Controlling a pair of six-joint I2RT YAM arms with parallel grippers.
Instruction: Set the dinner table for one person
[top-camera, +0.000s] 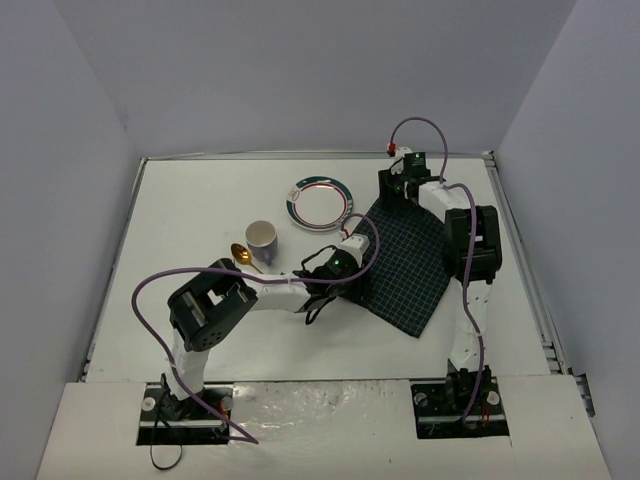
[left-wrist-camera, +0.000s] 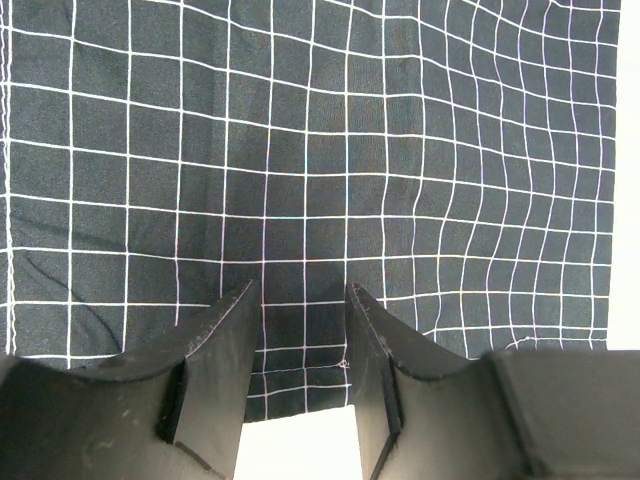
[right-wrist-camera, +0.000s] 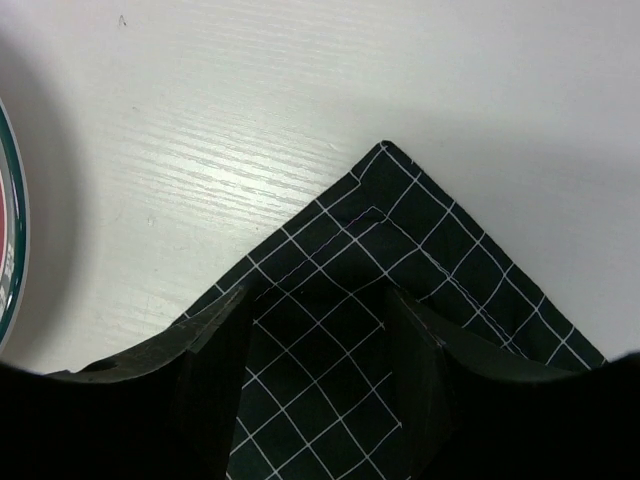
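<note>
The dinner table (top-camera: 200, 200) is a white top. On it a dark green checked cloth (top-camera: 410, 270) lies spread as a diamond at right of centre. My left gripper (top-camera: 354, 270) is at the cloth's left edge. In the left wrist view its jaws (left-wrist-camera: 300, 288) stand apart over the cloth (left-wrist-camera: 300, 150), just past the hem, with flat fabric between them. My right gripper (top-camera: 393, 195) is at the cloth's far corner. In the right wrist view it (right-wrist-camera: 316, 295) is open, fingertips down on the cloth (right-wrist-camera: 420, 260) near that corner.
A green-rimmed plate (top-camera: 320, 203) lies left of the cloth's far corner, and its rim (right-wrist-camera: 8, 220) shows in the right wrist view. A purple cup (top-camera: 262, 236) and a gold spoon (top-camera: 243, 255) sit by the left forearm. Grey walls enclose the table.
</note>
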